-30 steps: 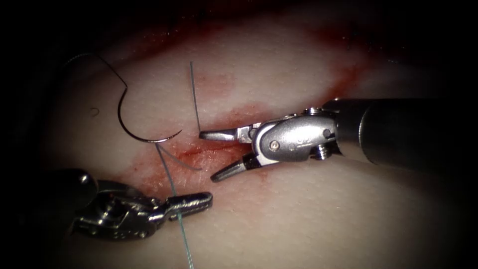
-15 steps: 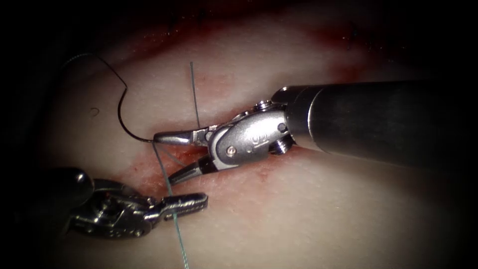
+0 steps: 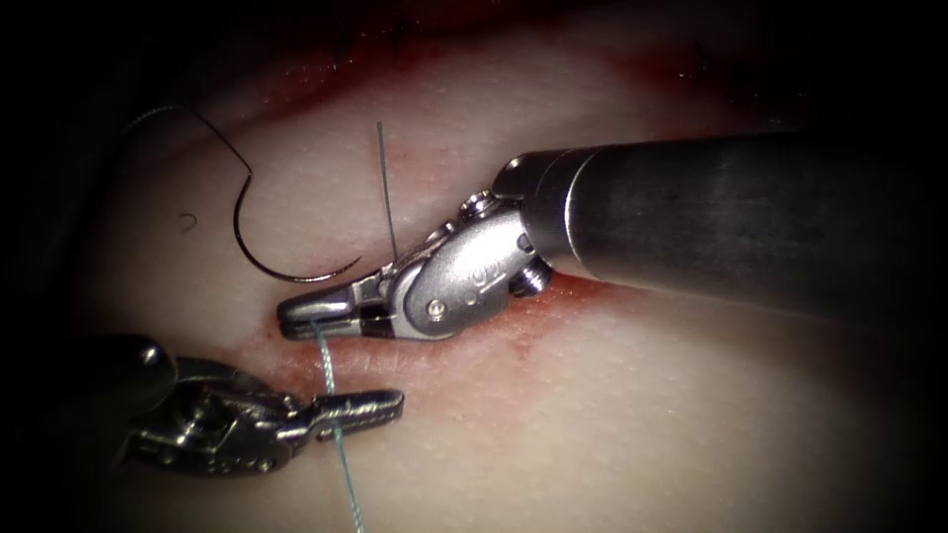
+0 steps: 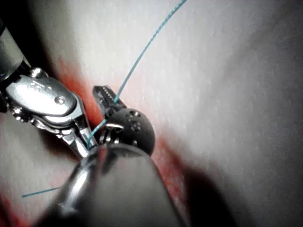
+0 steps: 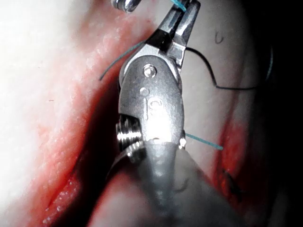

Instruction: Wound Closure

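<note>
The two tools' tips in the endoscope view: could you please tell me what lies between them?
A taut stretch of teal thread runs from the right tool down to the left tool, over tissue stained with red fluid.

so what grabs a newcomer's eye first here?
The right arm's shiny steel tool, jaws shut on the teal thread at the red-stained cut. Below it, the left arm's tool grips the same thread. The dark curved needle lies free on the pale tissue, left of the cut.

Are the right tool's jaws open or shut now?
Shut on the thread: the right tool shows no gap between its jaws, where the strand enters. The left tool holds the same thread lower down.
</note>
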You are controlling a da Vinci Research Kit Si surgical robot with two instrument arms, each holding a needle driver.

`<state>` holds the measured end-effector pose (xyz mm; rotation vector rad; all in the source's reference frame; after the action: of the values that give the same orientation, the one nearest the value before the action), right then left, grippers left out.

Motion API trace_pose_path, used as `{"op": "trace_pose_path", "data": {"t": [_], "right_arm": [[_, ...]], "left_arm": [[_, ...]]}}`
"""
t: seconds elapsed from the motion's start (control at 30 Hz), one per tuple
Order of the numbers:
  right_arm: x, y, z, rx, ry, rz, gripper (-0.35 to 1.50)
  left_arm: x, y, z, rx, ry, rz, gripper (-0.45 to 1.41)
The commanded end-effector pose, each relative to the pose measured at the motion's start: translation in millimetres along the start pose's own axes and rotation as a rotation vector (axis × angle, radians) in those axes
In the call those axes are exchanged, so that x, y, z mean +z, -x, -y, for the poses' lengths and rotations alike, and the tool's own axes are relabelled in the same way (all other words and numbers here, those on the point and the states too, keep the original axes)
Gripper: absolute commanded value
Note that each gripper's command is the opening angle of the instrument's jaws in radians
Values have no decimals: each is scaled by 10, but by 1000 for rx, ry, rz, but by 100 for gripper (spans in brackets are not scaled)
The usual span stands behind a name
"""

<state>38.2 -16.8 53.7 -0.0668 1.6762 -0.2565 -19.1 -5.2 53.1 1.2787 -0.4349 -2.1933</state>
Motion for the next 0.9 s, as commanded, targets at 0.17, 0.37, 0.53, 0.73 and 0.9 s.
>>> {"op": "trace_pose_path", "data": {"t": [0.17, 0.37, 0.53, 0.73, 0.9], "right_arm": [[6, 10, 3, -8, -10, -4, -35], [-11, 23, -1, 40, 10, 27, -35], [-28, 48, -6, 134, 51, 64, -35], [-38, 65, -12, 187, 77, 76, -35], [-46, 82, -15, 212, 86, 81, -35]], "left_arm": [[7, 1, -1, -5, 1, 5, 52], [5, -4, 1, -55, -64, 15, 104], [6, -17, -7, -55, -117, 26, 115], [23, -27, -13, -48, -151, 28, 111], [38, -45, -18, -13, -155, 4, 110]]}}
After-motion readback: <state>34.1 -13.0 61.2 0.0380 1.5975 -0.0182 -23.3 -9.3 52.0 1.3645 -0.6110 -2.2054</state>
